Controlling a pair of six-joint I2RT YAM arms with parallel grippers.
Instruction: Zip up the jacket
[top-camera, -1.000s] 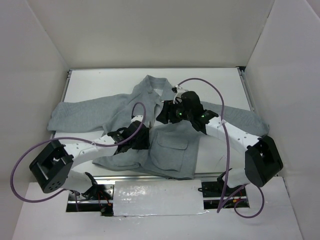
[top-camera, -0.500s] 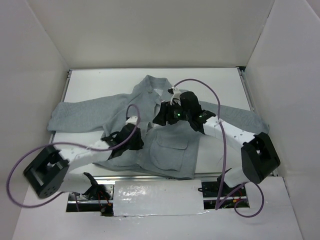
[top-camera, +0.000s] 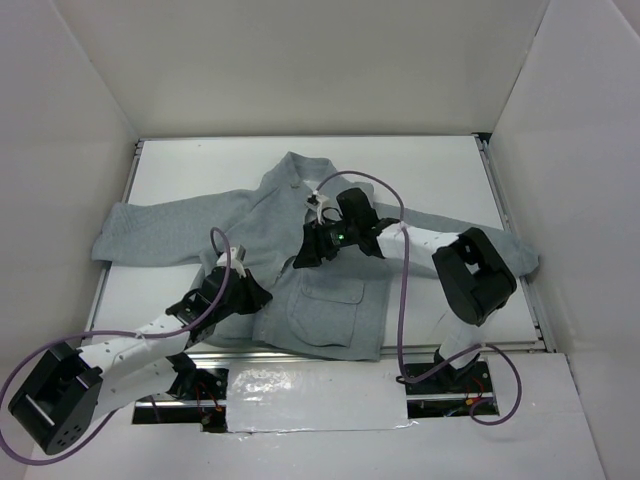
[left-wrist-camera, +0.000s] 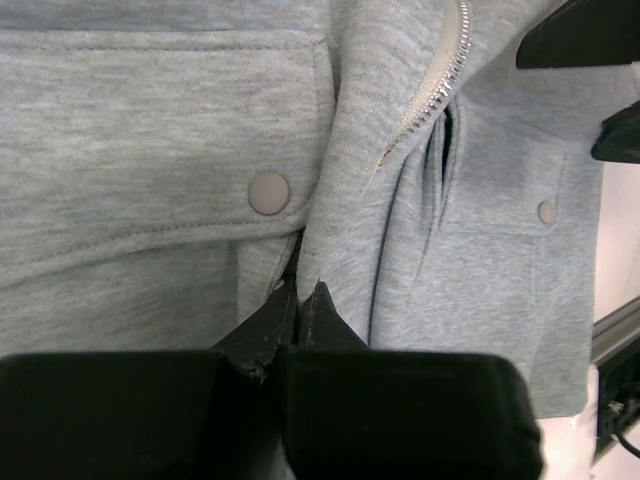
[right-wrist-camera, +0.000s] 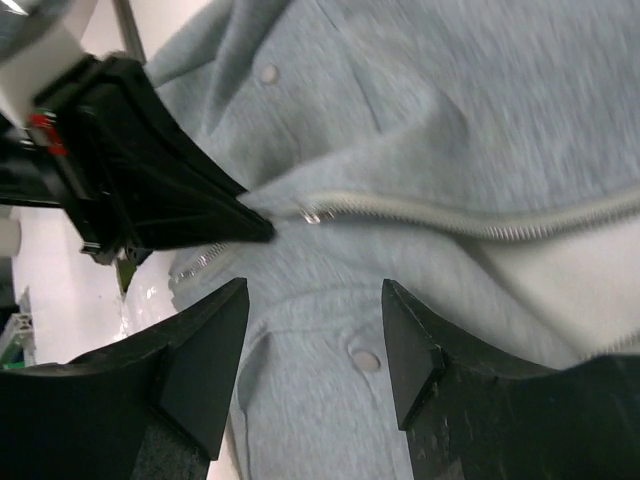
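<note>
The light-grey jacket (top-camera: 300, 215) lies spread on the white table, front up, its pale zipper (left-wrist-camera: 440, 80) partly open. My left gripper (left-wrist-camera: 300, 292) is shut on a fold of the jacket's front edge, just below the zipper's lower end and beside a pocket snap (left-wrist-camera: 268, 192). From above, the left gripper (top-camera: 260, 296) sits at the jacket's lower left front. My right gripper (right-wrist-camera: 315, 300) hovers open over the other pocket's snap (right-wrist-camera: 365, 360), just below the zipper (right-wrist-camera: 450, 215) and its small metal pull (right-wrist-camera: 312, 213). In the top view the right gripper (top-camera: 302, 256) is over the jacket's middle.
White walls close in the table (top-camera: 420, 165) on three sides. The jacket's sleeves reach out left (top-camera: 140, 232) and right (top-camera: 520, 255). A metal rail (top-camera: 310, 352) runs along the near edge. Purple cables (top-camera: 400, 300) loop off both arms.
My left gripper has shut on the jacket's front edge and drawn back toward the near left, dragging the jacket a little. The right gripper has shifted left, still open.
</note>
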